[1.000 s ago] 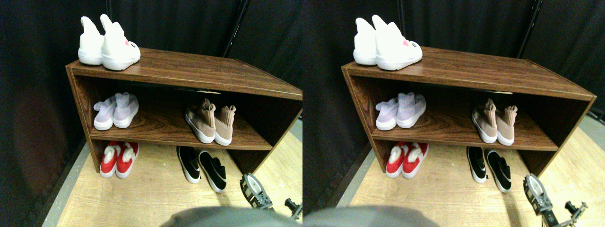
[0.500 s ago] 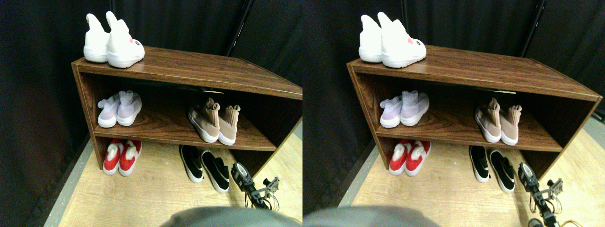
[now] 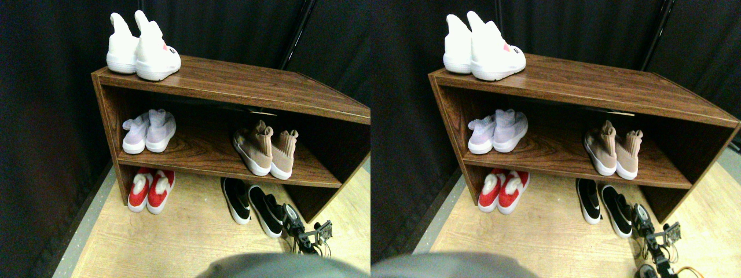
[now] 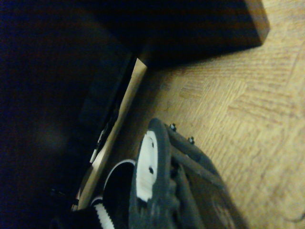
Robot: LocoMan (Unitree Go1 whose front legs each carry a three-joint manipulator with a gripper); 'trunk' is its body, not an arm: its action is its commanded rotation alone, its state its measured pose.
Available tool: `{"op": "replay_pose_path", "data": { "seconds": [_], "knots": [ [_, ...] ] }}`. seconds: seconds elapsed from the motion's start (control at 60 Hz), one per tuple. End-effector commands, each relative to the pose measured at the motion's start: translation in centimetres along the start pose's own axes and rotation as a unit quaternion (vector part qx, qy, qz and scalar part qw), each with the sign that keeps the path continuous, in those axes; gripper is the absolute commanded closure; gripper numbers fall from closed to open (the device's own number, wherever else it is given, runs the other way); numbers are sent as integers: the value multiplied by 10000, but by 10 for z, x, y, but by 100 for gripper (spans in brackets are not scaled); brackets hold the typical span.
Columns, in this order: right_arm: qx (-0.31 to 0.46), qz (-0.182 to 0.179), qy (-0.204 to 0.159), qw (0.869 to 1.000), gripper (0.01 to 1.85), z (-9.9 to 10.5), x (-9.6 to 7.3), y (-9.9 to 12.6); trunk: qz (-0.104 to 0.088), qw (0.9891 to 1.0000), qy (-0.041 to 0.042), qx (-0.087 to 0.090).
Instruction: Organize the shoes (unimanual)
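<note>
The right gripper (image 3: pixel 298 225) was recorded just beside the black low slip-ons with white soles (image 3: pixel 255 204), on the wood-grain floor (image 3: pixel 185 237) under the brown wooden shelf's (image 3: pixel 231 87) right end. Its jaw state could not be determined. The tan knit high sock-shoes (image 3: pixel 267 152) were noted on the middle board, right of centre.

A black shoe (image 4: pixel 116 191) lies beside the jaw frame on wood floor (image 4: pixel 248 119).

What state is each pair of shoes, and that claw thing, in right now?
White shoes: upright, side by side on the shelf's top.
Lilac shoes: paired on the middle board.
Tan shoes: paired on the middle board.
Red shoes: paired on the floor.
Black shoes: on the floor, side by side.
Right gripper: low beside the black shoes, holding nothing visible.
</note>
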Motion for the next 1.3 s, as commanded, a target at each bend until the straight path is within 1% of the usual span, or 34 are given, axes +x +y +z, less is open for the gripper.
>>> {"op": "replay_pose_path", "data": {
  "seconds": [0.017, 0.083, 0.133, 0.3, 0.483, 0.517, 0.567, 0.583, 0.65, 0.667, 0.8, 0.9, 0.967, 1.05, 1.1, 1.183, 1.217, 1.3],
  "knots": [
    [-1, 152, 76, 9999, 180, -5, 0, 2, 106, 9998, 97, -101],
    [-79, 118, 116, 9998, 180, -6, -1, 1, 106, 9998, 97, -101],
    [-7, 57, 211, 9998, 180, -7, 1, 0, 106, 9998, 97, -101],
    [39, 65, 113, 9999, 180, -11, 2, -3, 106, 9998, 97, -101],
    [-71, 122, 116, 9998, 180, -17, 0, -3, 106, 9998, 97, -101],
    [-43, 173, 157, 9997, 180, -21, -2, -2, 121, 9998, 97, -100],
    [-6, 155, 184, 9997, 180, -21, -1, -2, 121, 9998, 97, -100],
    [23, 156, 156, 9998, 180, -22, -1, -2, 135, 9998, 83, -114],
    [33, 191, 158, 9997, 180, -24, -3, -1, 148, 9998, 87, -121],
    [93, 236, 216, 9994, 180, -26, -3, 0, 148, 9998, 87, -121],
    [155, 231, 249, 9993, 180, -33, -4, 1, 174, 9997, 89, -141],
    [247, 250, 239, 9991, 180, -37, -3, 1, 203, 9996, 82, -155],
    [190, 317, 309, 9988, 180, -41, -2, 1, 226, 9996, 76, -167],
    [198, 293, 342, 9988, 180, -46, -2, 2, 239, 9995, 80, -176],
    [298, 343, 409, 9981, 180, -46, 1, 0, 248, 9995, 86, -174],
    [233, 306, 314, 9988, 180, -48, 3, 1, 241, 9995, 76, -173],
    [247, 313, 334, 9986, 180, -48, 3, 1, 240, 9995, 64, -181],
    [233, 320, 319, 9987, 180, -49, 5, 0, 238, 9995, 63, -181]
  ]
}}
